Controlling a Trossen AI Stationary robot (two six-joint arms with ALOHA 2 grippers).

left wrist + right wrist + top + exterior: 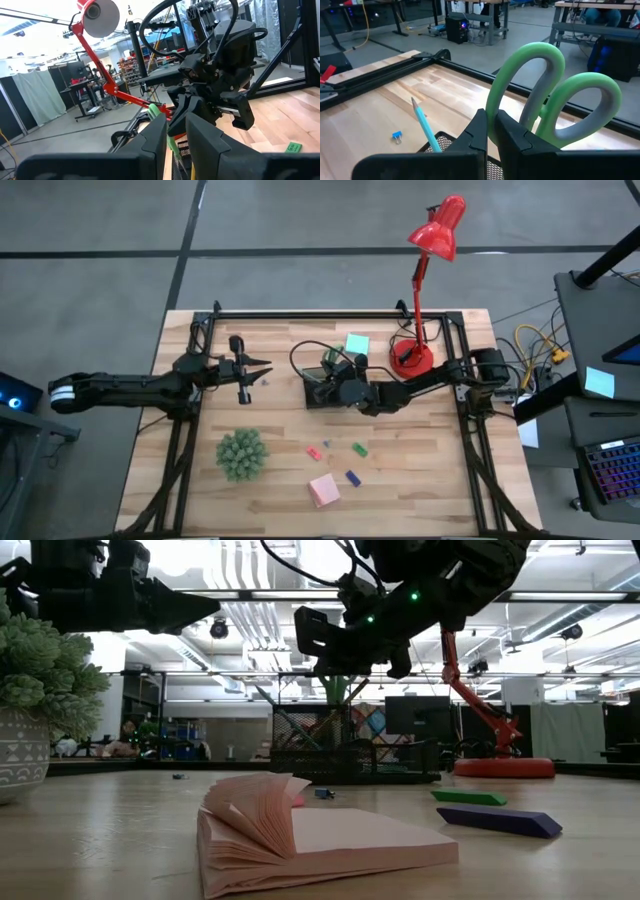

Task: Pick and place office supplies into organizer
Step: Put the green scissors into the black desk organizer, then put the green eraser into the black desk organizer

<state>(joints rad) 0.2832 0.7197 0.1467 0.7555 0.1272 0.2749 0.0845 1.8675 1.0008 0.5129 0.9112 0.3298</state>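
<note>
The green-handled scissors (535,95) are in my right gripper (490,120), which is shut on them above the black mesh organizer (315,393). Their handle loops stick out past the fingertips. A thin teal pen (425,125) stands in the organizer (437,141). The teal sticky pad (357,343) lies just beyond the organizer. The pink pad (323,490) lies near the front edge, as do the pink (314,451), green (359,448) and blue (352,477) erasers. My left gripper (262,370) hovers partly open, left of the organizer. My right gripper pinches the scissors between its two fingers at the base of one green handle loop (493,102). The fingers come from the table's right side, slanting down. Both loops rise past the fingertips. The blades are hidden below the fingers and behind the mesh (345,750).
The red desk lamp (412,358) stands right of the organizer, with its head (438,228) beyond the far edge. The spiky green plant ball (242,455) sits front left. A small blue clip (396,136) lies on the wood near the organizer. Bare wood lies between plant and erasers.
</note>
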